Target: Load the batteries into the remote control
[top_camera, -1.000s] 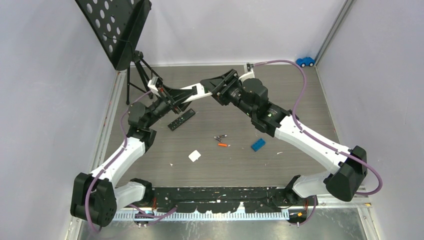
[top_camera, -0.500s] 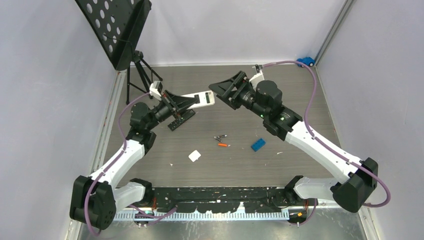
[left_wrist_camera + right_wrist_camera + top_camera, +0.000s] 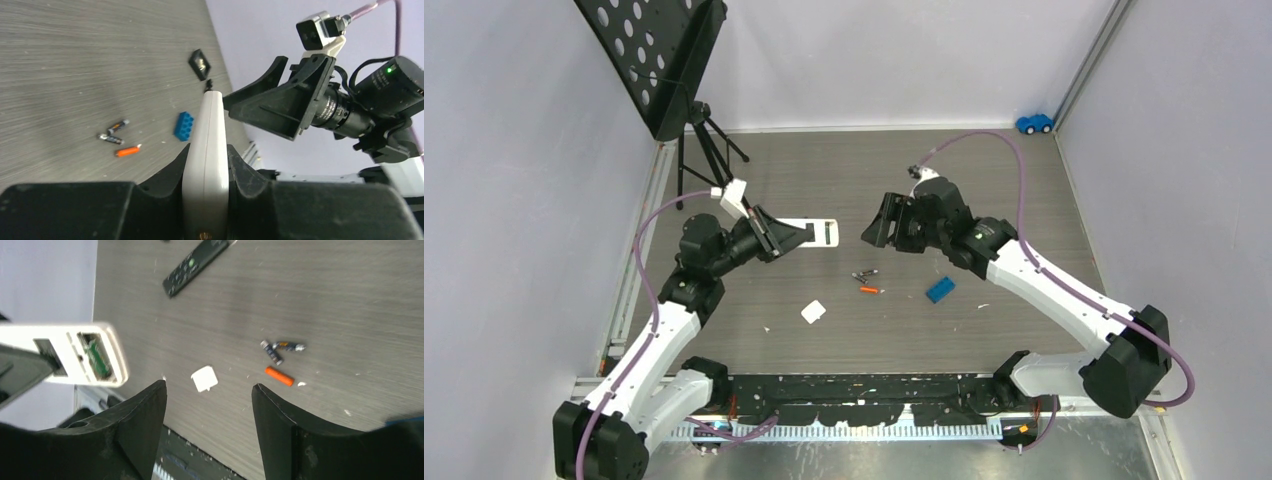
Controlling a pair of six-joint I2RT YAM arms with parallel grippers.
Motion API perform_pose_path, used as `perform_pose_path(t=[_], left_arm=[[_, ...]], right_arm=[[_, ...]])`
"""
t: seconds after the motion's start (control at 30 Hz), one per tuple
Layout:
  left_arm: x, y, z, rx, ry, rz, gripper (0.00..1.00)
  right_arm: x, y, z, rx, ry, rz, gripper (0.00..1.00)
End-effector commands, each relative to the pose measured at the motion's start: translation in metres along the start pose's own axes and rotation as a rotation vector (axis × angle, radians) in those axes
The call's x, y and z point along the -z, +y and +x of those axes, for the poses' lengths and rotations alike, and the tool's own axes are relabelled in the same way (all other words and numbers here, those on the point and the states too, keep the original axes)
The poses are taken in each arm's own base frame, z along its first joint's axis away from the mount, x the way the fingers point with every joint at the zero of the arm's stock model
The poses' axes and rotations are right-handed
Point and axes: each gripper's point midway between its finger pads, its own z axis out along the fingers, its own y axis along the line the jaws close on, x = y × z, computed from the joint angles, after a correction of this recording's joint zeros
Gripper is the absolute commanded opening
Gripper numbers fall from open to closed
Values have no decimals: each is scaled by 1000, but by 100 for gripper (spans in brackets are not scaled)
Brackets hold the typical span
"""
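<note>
Left gripper (image 3: 794,237) pinches the white remote (image 3: 821,233) above the table (image 3: 844,180), left of centre. Right gripper (image 3: 877,222) spread, just right of it. Batteries (image 3: 865,274) lie on the table nearer; battery bay (image 3: 95,354) open, a green battery in it (blurred).

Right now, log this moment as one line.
left gripper: shut on white remote, compartment open | right gripper: open, empty | batteries: three loose on table

Table (image 3: 824,180): orange batt (image 3: 870,290), 2 dark batts (image 3: 864,273), blue block (image 3: 940,289), white piece (image 3: 813,312), blk remote (image 3: 195,265)
</note>
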Motion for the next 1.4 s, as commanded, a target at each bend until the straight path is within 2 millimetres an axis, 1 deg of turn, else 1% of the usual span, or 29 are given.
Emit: perform_pose_path(t=[0.0,0.03,0.07,0.13,0.17,0.23,0.3,0.37,0.47,0.53,0.6,0.73,0.9,0.97,1.0,1.03,1.07,1.1,1.2,1.23,1.3,1.37], left_arm=[[4,1,3,-166,44,4,0],[4,-3,5,-181,64,25,0],[5,-8,9,-192,92,53,0],[7,-20,17,-214,148,129,0],[8,-25,21,-218,174,166,0],[10,-35,25,-212,199,225,0],[11,-41,26,-203,208,263,0],[12,-45,25,-196,204,279,0],[13,-51,24,-187,205,299,0],[15,-56,25,-186,213,321,0],[17,-58,26,-185,218,333,0],[20,-62,28,-193,215,352,0],[27,-76,26,-197,210,399,0],[28,-79,25,-194,204,405,0],[28,-81,24,-195,199,407,0],[28,-79,23,-190,195,400,0],[27,-78,23,-186,189,392,0],[26,-76,22,-181,181,378,0],[19,-59,20,-162,164,294,0],[17,-52,19,-161,152,259,0],[13,-38,17,-146,139,188,0],[10,-25,16,-129,123,123,0]], right_arm=[[10,48,28,94,103,-330,71],[20,66,28,100,91,-433,73],[27,78,29,104,84,-506,75],[37,93,27,109,54,-601,76],[39,96,25,105,42,-615,76],[38,97,23,102,37,-611,73],[34,95,24,100,43,-595,68],[33,95,24,97,47,-593,59],[33,96,25,91,44,-595,49],[34,96,23,86,32,-595,46],[36,97,20,72,13,-602,45],[32,98,16,23,-6,-600,40],[23,92,19,-11,4,-567,23],[23,91,21,-15,6,-570,18],[23,91,21,-16,7,-570,17],[25,91,21,-17,8,-571,18],[26,92,21,-16,11,-575,22],[28,94,20,-14,9,-581,27],[38,99,15,-18,1,-598,50],[42,101,14,-19,-3,-605,55],[49,101,10,-23,-17,-599,63],[52,96,7,-23,-30,-563,65]])
